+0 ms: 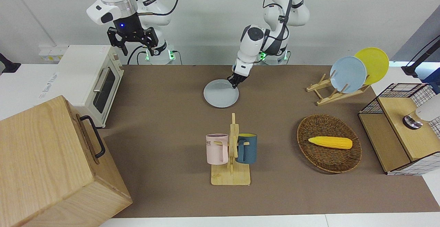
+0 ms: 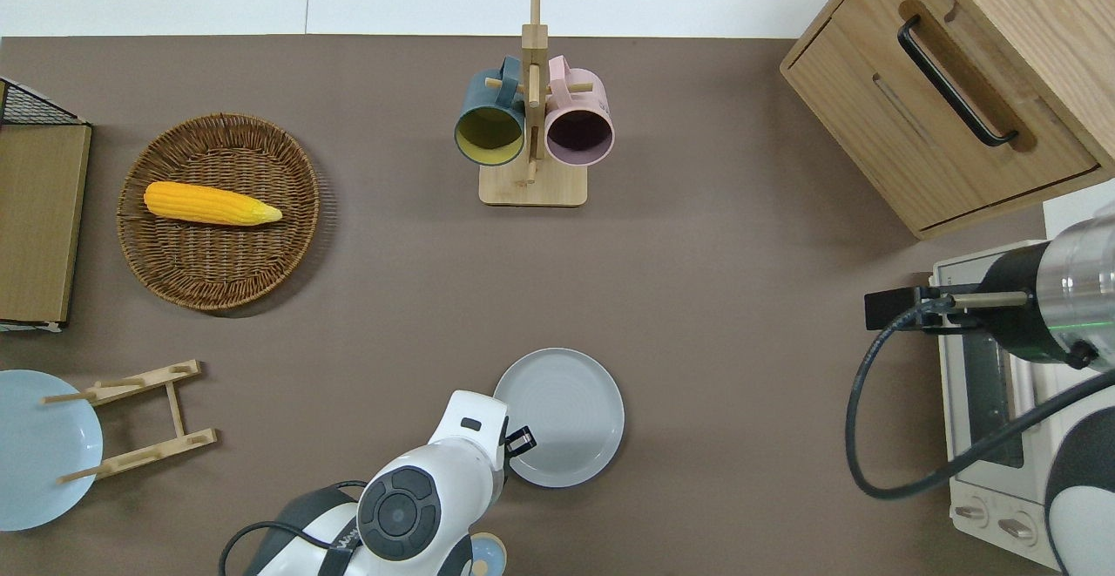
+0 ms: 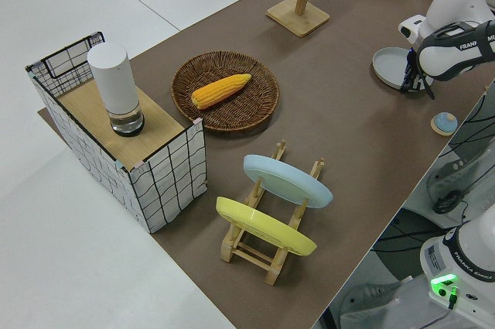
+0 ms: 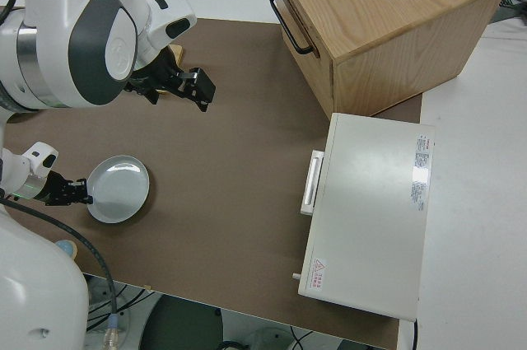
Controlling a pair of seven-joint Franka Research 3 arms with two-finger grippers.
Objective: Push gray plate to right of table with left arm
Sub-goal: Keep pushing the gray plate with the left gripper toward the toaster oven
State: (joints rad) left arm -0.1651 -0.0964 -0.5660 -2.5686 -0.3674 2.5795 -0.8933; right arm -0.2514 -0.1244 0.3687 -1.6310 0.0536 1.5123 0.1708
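- My left gripper (image 2: pixel 518 442) sits low at the gray plate (image 2: pixel 564 416), against the rim on the left arm's side; its fingers are closed.
- The plate lies flat on the desk (image 2: pixel 740 297), close to the robots, about midway along it.
- To push well, I judge I should keep the gripper low on the rim and drive straight toward the right arm's end, so the plate slides without spinning off.
- That lane looks bare up to the toaster oven (image 1: pixel 92 82); the right gripper (image 1: pixel 132 40) is parked with fingers apart.
- Farther out stand the mug stand (image 2: pixel 533 123), the wicker basket (image 2: pixel 261 271) with corn (image 2: pixel 212 204), and the wooden cabinet (image 2: pixel 949 97).
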